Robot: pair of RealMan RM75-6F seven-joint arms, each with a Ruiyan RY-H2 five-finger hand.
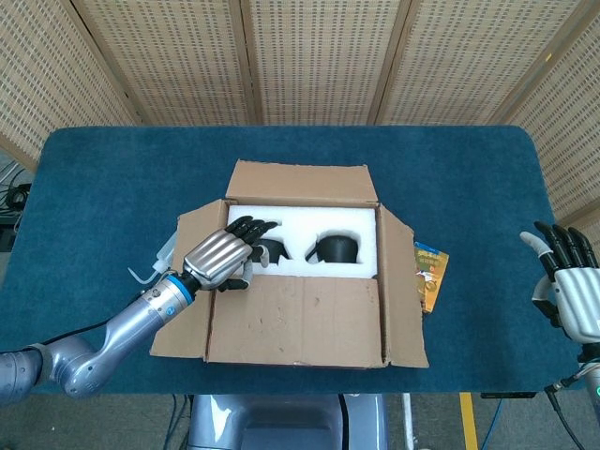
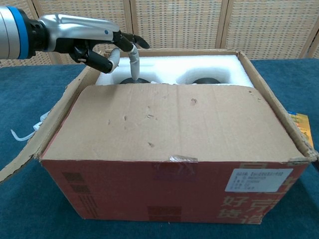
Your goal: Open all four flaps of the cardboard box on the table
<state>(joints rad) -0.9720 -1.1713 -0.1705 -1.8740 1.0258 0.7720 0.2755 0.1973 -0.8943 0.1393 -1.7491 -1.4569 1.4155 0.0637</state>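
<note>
A blue table fills most of the head view, with bare cloth on every side of the cardboard box, widest to the left and to the right. The box sits near the table's middle, toward the near edge. It has four flaps: the far flap stands folded back, the left flap and right flap splay outward, and the near flap lies flat over the front half of the opening. Behind that flap's free edge, white foam shows with two round pockets, each holding a dark object.

The left hand reaches over the box's left corner, holding nothing; its fingers point down toward the foam just behind the near flap's edge, perhaps touching it, though neither view settles that. The right hand hovers well apart at the table's right edge, fingers spread and empty.

One small yellow booklet lies just beside the right flap. One white squeeze bottle lies left of the box.
</note>
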